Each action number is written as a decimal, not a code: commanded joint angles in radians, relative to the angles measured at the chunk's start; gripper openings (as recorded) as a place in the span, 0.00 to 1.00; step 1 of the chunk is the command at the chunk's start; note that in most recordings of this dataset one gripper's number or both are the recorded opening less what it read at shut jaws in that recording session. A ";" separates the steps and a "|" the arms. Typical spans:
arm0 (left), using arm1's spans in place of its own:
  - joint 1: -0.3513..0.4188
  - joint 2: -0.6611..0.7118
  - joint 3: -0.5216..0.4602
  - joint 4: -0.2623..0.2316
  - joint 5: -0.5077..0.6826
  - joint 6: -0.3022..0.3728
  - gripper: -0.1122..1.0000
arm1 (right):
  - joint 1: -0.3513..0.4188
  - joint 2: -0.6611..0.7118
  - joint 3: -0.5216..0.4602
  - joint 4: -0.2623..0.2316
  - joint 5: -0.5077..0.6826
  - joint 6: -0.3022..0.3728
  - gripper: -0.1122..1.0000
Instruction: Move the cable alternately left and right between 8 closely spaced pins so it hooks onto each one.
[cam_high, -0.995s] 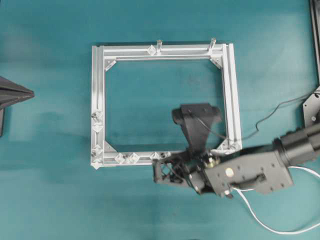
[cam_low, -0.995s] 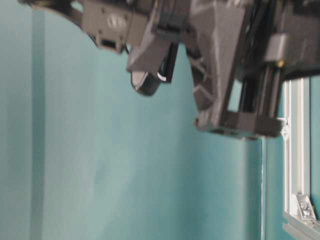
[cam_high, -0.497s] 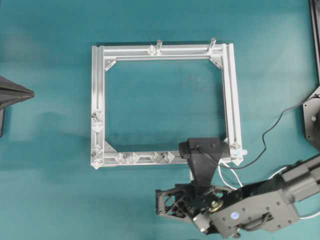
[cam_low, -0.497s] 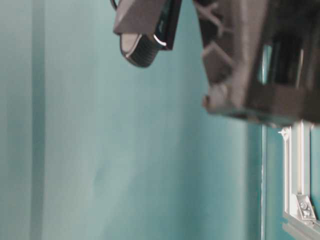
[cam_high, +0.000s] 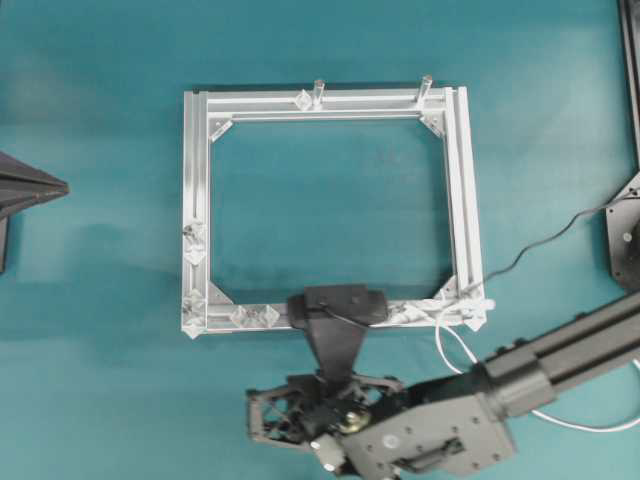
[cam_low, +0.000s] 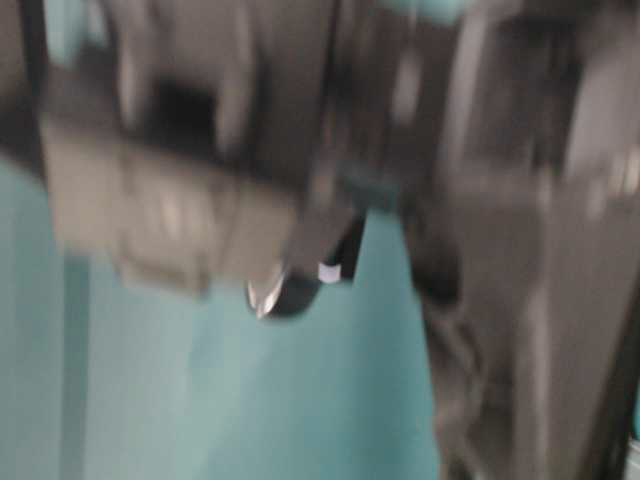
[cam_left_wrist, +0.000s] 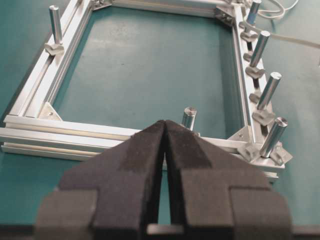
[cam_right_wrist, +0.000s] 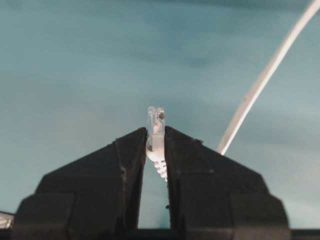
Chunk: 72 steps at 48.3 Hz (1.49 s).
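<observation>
White cable (cam_right_wrist: 262, 80): plug end pinched in right gripper (cam_right_wrist: 155, 145), lower frame; left gripper (cam_left_wrist: 165, 131) pressed together, idle. Pins (cam_high: 254, 316): most visibly unthreaded.

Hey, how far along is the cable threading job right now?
Done: the right gripper has the cable's plug pinched, with the cable trailing behind it. In hand: it carries the plug just outside the frame's bottom rail. Left: the weaving itself, since most pins that show on that rail look bare. The left gripper is shut and empty, off to the side.
</observation>
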 joint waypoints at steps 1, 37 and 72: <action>0.002 0.009 -0.011 0.003 -0.005 -0.005 0.10 | -0.008 -0.006 -0.058 -0.006 0.014 -0.026 0.22; 0.002 0.008 -0.011 0.003 -0.005 -0.005 0.10 | -0.097 0.008 -0.054 -0.006 0.092 -0.143 0.22; 0.002 0.008 -0.011 0.003 -0.005 -0.003 0.10 | -0.166 0.008 -0.031 -0.018 0.058 -0.229 0.22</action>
